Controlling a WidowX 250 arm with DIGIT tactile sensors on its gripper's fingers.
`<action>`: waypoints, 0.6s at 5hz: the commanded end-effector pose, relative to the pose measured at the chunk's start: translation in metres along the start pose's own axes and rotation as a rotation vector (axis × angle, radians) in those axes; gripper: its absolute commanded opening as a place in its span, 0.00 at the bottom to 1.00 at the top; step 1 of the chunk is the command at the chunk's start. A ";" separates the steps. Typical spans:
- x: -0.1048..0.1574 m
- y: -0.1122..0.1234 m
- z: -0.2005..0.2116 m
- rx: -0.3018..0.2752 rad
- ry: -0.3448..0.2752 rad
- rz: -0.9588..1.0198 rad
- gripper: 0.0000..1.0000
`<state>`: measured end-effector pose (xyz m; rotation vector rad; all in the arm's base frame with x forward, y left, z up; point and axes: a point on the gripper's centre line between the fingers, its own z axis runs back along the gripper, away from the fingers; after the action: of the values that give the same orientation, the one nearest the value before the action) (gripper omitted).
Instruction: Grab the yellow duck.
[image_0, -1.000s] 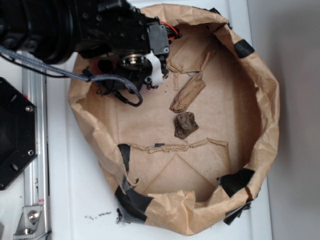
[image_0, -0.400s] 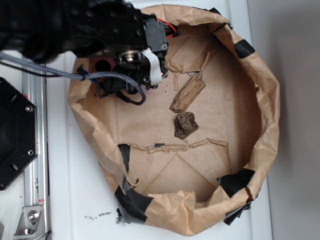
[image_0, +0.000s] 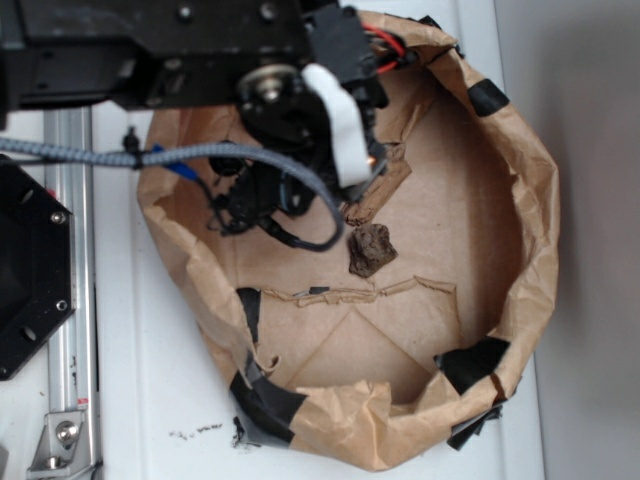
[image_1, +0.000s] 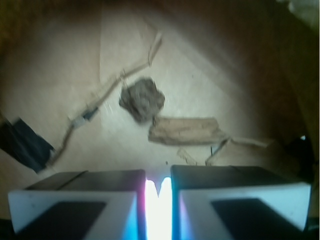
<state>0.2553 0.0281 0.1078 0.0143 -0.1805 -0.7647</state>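
Our gripper (image_1: 158, 187) is closed to a bright sliver. The yellow duck is hidden, not pinched. Dark lump (image_0: 370, 250) and bark piece (image_1: 185, 131) lie just beside, with open paper floor up to the bag rim (image_0: 540, 200).

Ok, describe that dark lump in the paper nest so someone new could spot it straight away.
Look inside the big crumpled brown paper nest with black tape on its rim. Near the middle of its floor, between the twisted paper ridge and the bark-like piece, sits the dark lump. The bark-like piece is long, flat and pale; the lump is compact, knobbly and much darker.
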 end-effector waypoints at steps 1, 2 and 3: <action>0.016 0.006 0.020 0.014 -0.064 0.023 0.00; 0.000 0.010 0.012 0.071 -0.010 0.008 1.00; -0.023 0.014 -0.005 0.080 0.074 -0.006 1.00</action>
<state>0.2468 0.0541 0.0887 0.0948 -0.1033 -0.7690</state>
